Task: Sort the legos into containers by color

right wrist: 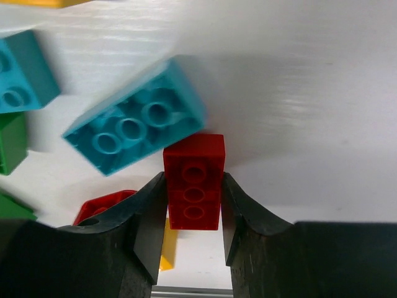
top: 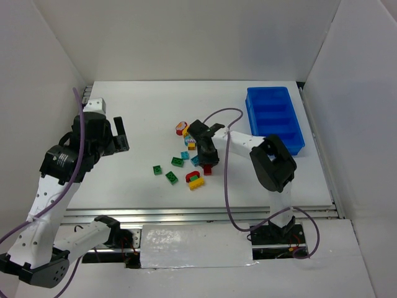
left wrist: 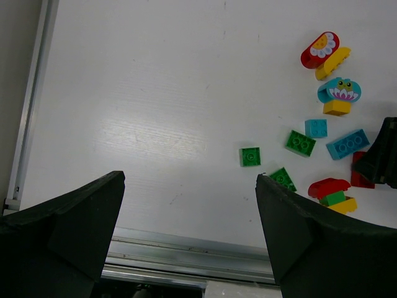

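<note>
My right gripper [right wrist: 193,181] is shut on a red brick [right wrist: 193,155] and holds it by its long sides among the pile; the top view shows that gripper [top: 206,165] low over the table's middle. A long teal brick [right wrist: 136,124] lies touching the red brick's far end. Loose green bricks [top: 172,177], teal bricks [top: 185,155] and a red, green and yellow stack [top: 195,180] lie around it. The bright-blue bin [top: 249,108] with its compartments stands at the back right. My left gripper [top: 121,138] is open and empty, left of the pile [left wrist: 189,179].
A red oval flower piece [left wrist: 320,49], a yellow piece [left wrist: 333,63] and a teal flower piece [left wrist: 339,92] lie at the far side of the pile. A metal rail [left wrist: 186,254] runs along the table's near edge. White walls enclose the table.
</note>
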Controlling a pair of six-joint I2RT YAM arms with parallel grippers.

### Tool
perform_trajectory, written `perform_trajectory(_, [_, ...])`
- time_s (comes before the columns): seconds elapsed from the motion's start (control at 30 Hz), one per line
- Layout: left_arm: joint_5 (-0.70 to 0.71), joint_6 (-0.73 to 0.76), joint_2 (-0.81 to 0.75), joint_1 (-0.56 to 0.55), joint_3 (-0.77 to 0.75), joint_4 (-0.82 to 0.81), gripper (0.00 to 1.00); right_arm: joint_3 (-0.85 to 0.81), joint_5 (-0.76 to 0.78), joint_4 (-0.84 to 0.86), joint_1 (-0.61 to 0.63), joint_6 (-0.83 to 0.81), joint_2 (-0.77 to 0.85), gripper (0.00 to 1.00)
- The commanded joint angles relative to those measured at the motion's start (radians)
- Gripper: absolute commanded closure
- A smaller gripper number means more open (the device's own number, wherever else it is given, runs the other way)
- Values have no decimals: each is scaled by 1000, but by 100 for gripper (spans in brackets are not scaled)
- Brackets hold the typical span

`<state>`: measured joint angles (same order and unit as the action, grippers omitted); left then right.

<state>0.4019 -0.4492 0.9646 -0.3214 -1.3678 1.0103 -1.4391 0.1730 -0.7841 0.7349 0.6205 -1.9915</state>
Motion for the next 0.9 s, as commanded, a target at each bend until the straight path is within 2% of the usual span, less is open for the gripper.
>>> perform_trajectory(0.0, [0,7,-13,1,7,-26,0,57,20,35,-76,5,114,96])
perform_trajectory(0.13, [6,7,-20,1,15,-29,0,123,3,40,-182,-8,247,98])
perform_trajectory(0.27, [3,9,-15,2,10,-30,1,92,45,-36,-290,-36,374,98])
perform_trajectory(0.4, [-8,9,-7,1,1,-35,1,71,59,-64,-478,-36,416,98])
perform_trajectory(0.43, [-11,9,-4,1,1,-36,1,68,54,-66,-564,-31,418,98])
perform_trajectory(0.5, [-15,9,-3,1,1,-41,1,65,78,-67,-641,4,413,99])
perform_trajectory(0.53, [-20,9,-3,1,3,-41,1,63,92,-61,-717,39,408,99])
perform_trajectory(0.63, [-28,10,-7,2,6,-41,1,78,63,-5,-840,93,402,99])
perform_trajectory(0.87, [-26,15,-27,1,26,-38,1,28,97,37,-907,133,349,93])
